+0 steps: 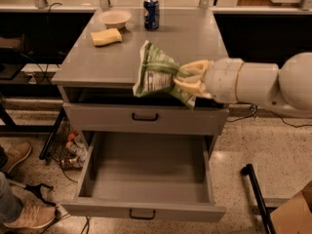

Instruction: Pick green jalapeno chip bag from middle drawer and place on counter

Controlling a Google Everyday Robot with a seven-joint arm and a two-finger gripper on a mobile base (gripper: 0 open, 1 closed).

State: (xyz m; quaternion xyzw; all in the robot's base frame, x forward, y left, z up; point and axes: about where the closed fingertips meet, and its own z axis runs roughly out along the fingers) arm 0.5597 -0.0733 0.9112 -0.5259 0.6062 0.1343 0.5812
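My gripper (187,80) is shut on the green jalapeno chip bag (155,73), a light green and white foil bag. I hold it by its right end, in the air at the front edge of the counter (161,45), above the flat grey drawer front. The middle drawer (146,179) below is pulled fully open; the part of its tray that I can see holds nothing. My white arm (258,84) reaches in from the right.
A yellow sponge (106,36), a tan bowl (114,18) and a blue soda can (151,13) stand at the back of the counter. A person's shoes (22,213) are at the lower left. A black bar (256,199) and a cardboard box (295,213) are at the lower right.
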